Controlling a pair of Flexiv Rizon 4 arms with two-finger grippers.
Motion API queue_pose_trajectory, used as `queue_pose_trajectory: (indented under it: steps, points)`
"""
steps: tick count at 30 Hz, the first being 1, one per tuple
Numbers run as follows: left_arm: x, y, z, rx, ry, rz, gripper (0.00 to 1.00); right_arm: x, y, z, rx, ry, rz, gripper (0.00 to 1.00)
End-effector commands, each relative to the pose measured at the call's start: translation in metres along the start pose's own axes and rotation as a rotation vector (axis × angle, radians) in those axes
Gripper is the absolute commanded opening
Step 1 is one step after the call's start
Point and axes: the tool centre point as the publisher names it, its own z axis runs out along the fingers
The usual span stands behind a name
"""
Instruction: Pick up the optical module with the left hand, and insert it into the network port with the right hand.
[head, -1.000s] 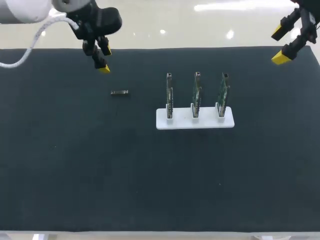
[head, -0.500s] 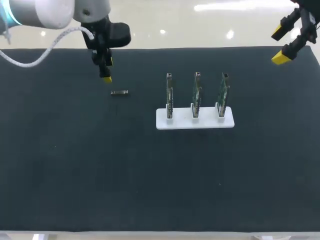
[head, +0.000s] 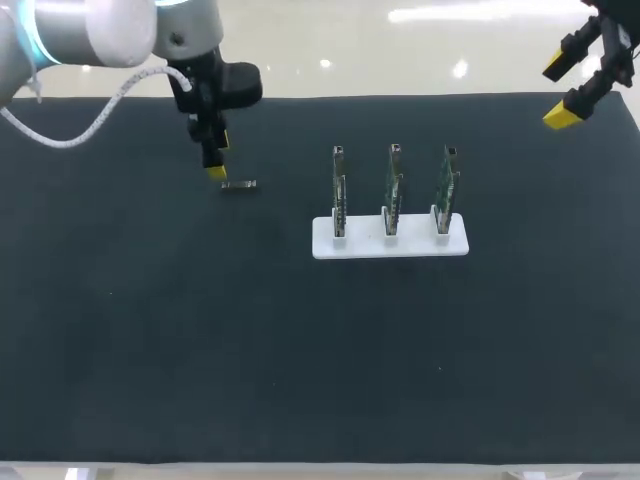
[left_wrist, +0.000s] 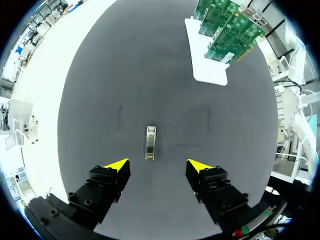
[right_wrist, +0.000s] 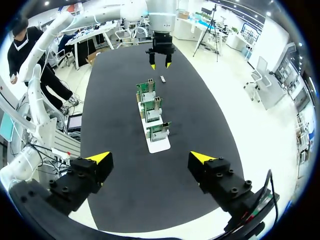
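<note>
Black matte surface, lit from overhead. The optical module lies flat on it in the far-left part of the head view, a small silver bar with nothing touching it.

Left gripper: fingers apart, nothing between them. In the left wrist view the module sits just ahead of the gap, roughly centred, with its long axis running away from the gripper. It is clear of both yellow tips. In the head view the lower tip is just beside the module's left end. The left arm comes in from the far-left corner, with a white cable looping off it.

To the right of the module, near but apart, is a white base holding three green circuit boards upright in a row, edge-on to the head camera. The silver network ports on the boards can be made out in the right wrist view.

Right gripper: fingers apart and holding nothing, at the far-right corner in the head view, well apart from the boards. In the right wrist view the base and boards are closest to it, then the module, with the left gripper beyond.
</note>
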Motion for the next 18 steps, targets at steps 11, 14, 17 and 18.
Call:
queue_pose_trajectory:
  steps: [11, 14, 17, 18]
  points:
    - [-0.005, 0.012, 0.012, 0.137, 0.004, 0.026, 1.00, 0.000, 0.000, 0.000, 0.000, -0.002, 0.000, 1.00]
    - [-0.005, 0.009, 0.011, 0.135, 0.015, 0.024, 1.00, 0.000, 0.000, 0.000, 0.000, -0.002, 0.000, 1.00]
    - [-0.007, 0.006, 0.002, 0.135, 0.021, 0.020, 1.00, 0.000, 0.000, 0.000, 0.000, -0.002, 0.000, 1.00]
    - [-0.008, 0.005, 0.000, 0.142, 0.037, 0.017, 1.00, 0.000, 0.000, 0.000, 0.000, -0.002, 0.000, 1.00]
